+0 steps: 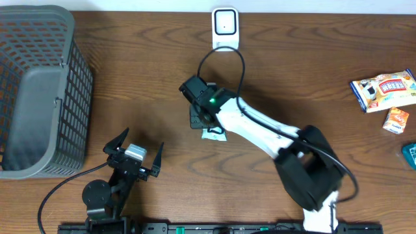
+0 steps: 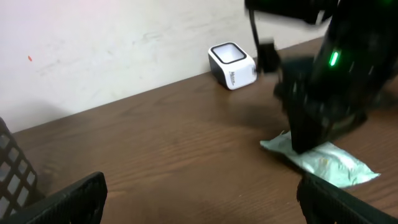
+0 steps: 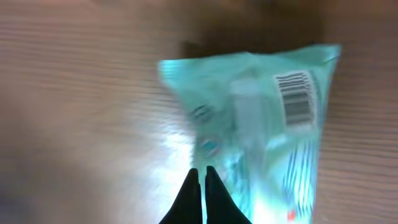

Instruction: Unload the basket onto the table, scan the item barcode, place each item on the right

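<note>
A brown wooden surface (image 1: 149, 84) is seen from above. A big grey basket (image 1: 78, 97) is set at its left end. The white right arm (image 1: 260, 133) is stretched from the near edge to the middle. Most of the task's thing, a pale green packet (image 3: 249, 124), is hidden under it from above. The packet is laid flat on the surface, in the middle, on the near side of the scanner. The left arm is held raised by the near edge, and the left claw (image 1: 143, 138) is spread wide with nothing in it. A white and blue snack bag (image 1: 383, 91) is placed far to the right. The white scanner (image 1: 225, 25) is stood at the far edge. A black cable (image 1: 227, 55) is looped just in front of it. The right claw (image 3: 200, 180) is squeezed closed at the packet's edge; whether the packet is pinched cannot be told. A small orange box (image 1: 395, 120) is placed below the snack bag. The barcode (image 3: 297, 99) is turned up on the packet.
</note>
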Controlling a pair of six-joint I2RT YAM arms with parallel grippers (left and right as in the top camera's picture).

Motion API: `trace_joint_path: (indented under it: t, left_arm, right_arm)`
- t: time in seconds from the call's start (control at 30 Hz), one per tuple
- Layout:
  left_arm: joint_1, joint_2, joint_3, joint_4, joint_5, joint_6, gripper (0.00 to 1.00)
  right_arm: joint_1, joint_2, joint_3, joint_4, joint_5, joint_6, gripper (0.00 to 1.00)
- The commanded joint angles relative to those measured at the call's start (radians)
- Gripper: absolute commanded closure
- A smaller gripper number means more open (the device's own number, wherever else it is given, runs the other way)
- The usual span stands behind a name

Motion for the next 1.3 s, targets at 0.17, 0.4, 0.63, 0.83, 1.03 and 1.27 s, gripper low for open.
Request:
trace_joint_path:
  t: [0.17, 0.4, 0.63, 0.83, 1.03, 1.27]
  left_arm:
    - [-0.004, -0.003, -0.021, -0.034, 0.013, 0.013, 0.02]
    - [-0.004, -0.003, -0.021, -0.034, 0.013, 0.013, 0.02]
    - [-0.004, -0.003, -0.021, -0.034, 0.013, 0.013, 0.02]
    - [-0.004, -0.003, -0.021, -0.034, 0.013, 0.013, 0.02]
    - [-0.004, -0.003, -0.021, -0.034, 0.013, 0.013, 0.02]
    - [-0.004, -0.003, -0.021, -0.034, 0.013, 0.013, 0.02]
  right_arm:
    - [0.014, -0.091, -0.015, -0.082, -0.033, -0.066, 0.96]
    - [0.068, 0.002, -0.041, -0.03, -0.089, -0.067, 0.92]
    - [0.085, 0.089, -0.041, -0.082, -0.066, -0.05, 0.98]
    - [0.069, 0.087, -0.041, -0.291, 0.211, 0.051, 0.98]
    - [0.019, 0.057, -0.04, -0.416, 0.291, 0.14, 0.99]
    - [-0.089, -0.09, -0.04, -0.438, -0.002, 0.153, 0.31]
